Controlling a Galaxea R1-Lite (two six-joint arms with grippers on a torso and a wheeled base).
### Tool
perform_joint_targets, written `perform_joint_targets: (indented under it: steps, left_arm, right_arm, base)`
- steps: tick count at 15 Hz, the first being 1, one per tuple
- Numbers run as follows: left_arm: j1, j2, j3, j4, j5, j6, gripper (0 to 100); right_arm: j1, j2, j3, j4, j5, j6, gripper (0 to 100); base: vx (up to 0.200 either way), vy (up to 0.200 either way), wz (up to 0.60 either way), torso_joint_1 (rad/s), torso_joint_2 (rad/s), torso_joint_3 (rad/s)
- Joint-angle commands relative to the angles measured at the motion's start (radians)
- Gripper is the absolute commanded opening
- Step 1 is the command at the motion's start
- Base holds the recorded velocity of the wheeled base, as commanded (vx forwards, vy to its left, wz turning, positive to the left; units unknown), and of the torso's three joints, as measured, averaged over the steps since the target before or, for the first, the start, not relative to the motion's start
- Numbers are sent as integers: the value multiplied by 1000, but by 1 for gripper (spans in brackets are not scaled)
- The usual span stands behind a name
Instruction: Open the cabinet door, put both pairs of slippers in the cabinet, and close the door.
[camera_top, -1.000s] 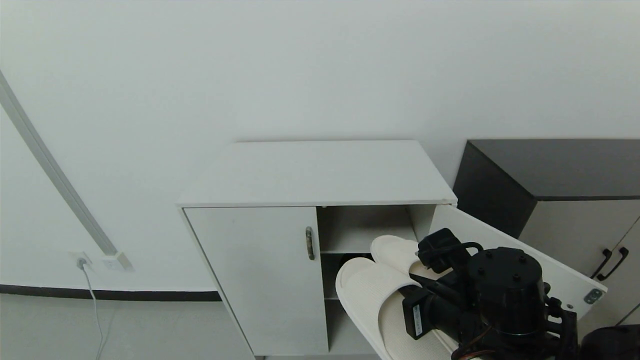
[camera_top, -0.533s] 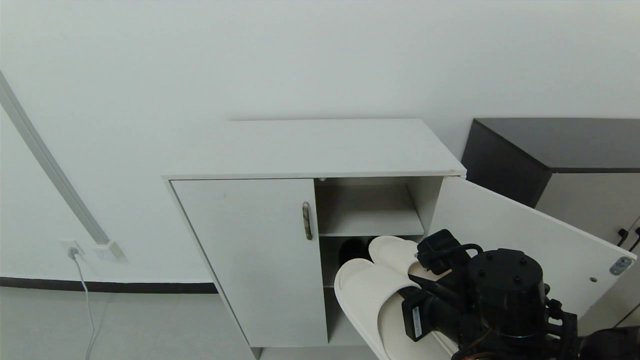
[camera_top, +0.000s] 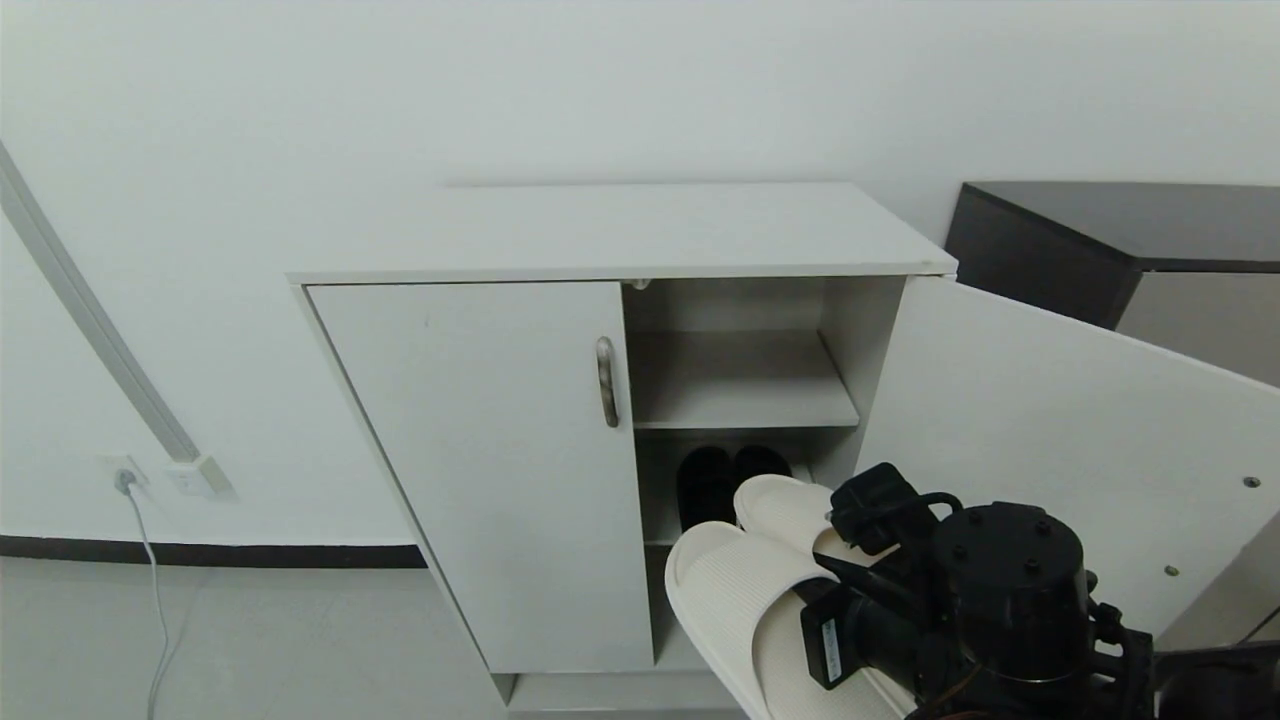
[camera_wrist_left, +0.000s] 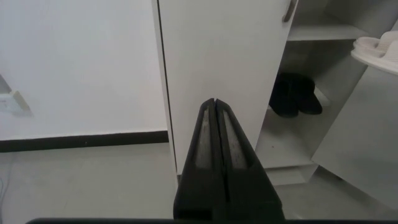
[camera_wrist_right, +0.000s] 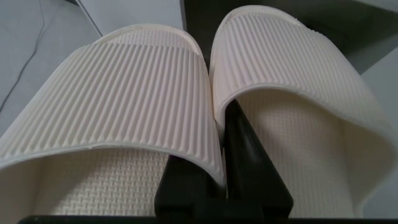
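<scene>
White wall and pale floor surround a low cabinet (camera_top: 620, 230), and the work sits close in front of it.

Nearest, the right gripper (camera_wrist_right: 219, 140) is clamped on the cream slippers (camera_wrist_right: 137, 93). It pinches the two inner edges together where the ribbed straps meet, so both shoes hang as one bundle with toes pointing at the cabinet opening. They look light, soft and springy, probably foam. The straps should squash under pressure instead of cracking, but the soles could flex and droop ahead of the grip. A hold across both inner walls suits them. The risk, as I judge it, is one slipper sliding free if the pinch is uneven, and from the right wrist view I cannot be sure how deep the far finger sits under the strap.

The left gripper (camera_wrist_left: 214, 134) is held out level in front of the cabinet's left door with its fingers pressed together on nothing.

Beyond the bundle, the right door (camera_top: 1050, 420) stands swung wide, while the left door (camera_top: 480, 450) is closed, its handle (camera_top: 605, 382) at the inner edge. Inside, the black slippers (camera_top: 730, 475) already rest side by side on the middle shelf, and the upper shelf (camera_top: 740, 380) above them is bare. Farther right, a dark cabinet (camera_top: 1100, 230) stands against the wall.
</scene>
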Motion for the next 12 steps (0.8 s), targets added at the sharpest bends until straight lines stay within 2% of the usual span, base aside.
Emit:
perform_joint_targets:
  steps: [1, 9, 12]
  left_arm:
    - [0, 1, -2, 0, 0, 0, 0]
    - [0, 1, 0, 0, 0, 0, 0]
    - [0, 1, 0, 0, 0, 2, 0]
  right_arm:
    - [3, 4, 0, 0, 0, 0, 0]
    - [9, 18, 1, -1, -4, -2, 0]
    - [9, 19, 1, -6, -4, -2, 0]
  base:
    - [0, 0, 0, -129, 466, 339]
    - [0, 0, 0, -64, 447, 379]
    - [0, 0, 0, 6, 194, 188]
